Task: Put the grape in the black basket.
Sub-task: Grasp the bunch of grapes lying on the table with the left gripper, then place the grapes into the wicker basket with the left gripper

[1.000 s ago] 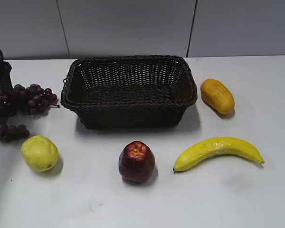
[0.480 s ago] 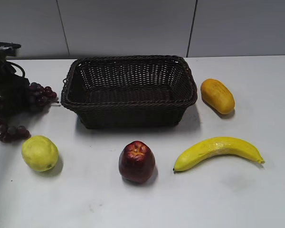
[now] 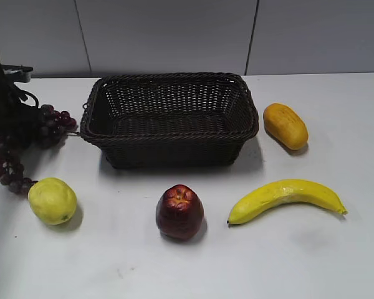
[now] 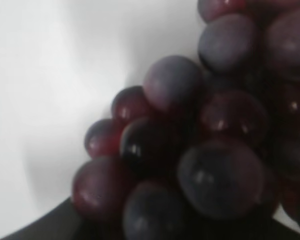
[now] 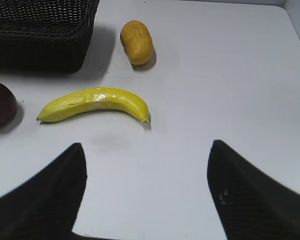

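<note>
The grape (image 3: 50, 123) is a long dark purple-red bunch at the far left, left of the black basket (image 3: 174, 152). My left gripper (image 3: 14, 128) sits on the middle of the bunch and is closing on it. The bunch's tail lies on the table. In the left wrist view the grape (image 4: 190, 140) fills the frame, very close and blurred, and hides the fingers. My right gripper (image 5: 146, 145) is open and empty above bare table, out of the exterior view. The black basket's corner (image 5: 40, 35) shows in the right wrist view.
A yellow-green round fruit (image 3: 52, 200) lies below the grape. A dark red apple (image 3: 179, 212) sits in front of the basket. A banana (image 3: 285, 198) and an orange-yellow fruit (image 3: 285, 126) lie to the right. A grey wall stands behind the table.
My left arm has come down onto the bunch and is closing on it. The tail of the bunch still lies on the table.
</note>
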### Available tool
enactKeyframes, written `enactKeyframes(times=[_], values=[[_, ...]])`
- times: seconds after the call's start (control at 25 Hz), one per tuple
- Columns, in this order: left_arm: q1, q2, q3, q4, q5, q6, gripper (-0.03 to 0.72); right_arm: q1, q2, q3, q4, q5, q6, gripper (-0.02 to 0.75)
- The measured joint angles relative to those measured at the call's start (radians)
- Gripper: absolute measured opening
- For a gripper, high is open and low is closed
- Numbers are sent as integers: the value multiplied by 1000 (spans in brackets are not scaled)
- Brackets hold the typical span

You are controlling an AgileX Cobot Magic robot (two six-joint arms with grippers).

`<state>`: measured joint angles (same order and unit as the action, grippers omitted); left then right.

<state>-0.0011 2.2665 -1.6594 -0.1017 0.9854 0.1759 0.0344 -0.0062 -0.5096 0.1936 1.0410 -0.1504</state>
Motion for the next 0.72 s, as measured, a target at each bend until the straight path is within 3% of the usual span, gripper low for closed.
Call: enactKeyframes(times=[0.36, 0.56, 0.72], values=[[0, -187, -48, -16, 87, 0, 288, 0, 0, 0, 0, 0, 0, 572], [-36, -320, -212, -25, 166, 0, 283, 0, 0, 0, 0, 0, 0, 572], [-123, -357, -379, -40, 201, 0, 281, 0, 0, 0, 0, 1, 0, 572]])
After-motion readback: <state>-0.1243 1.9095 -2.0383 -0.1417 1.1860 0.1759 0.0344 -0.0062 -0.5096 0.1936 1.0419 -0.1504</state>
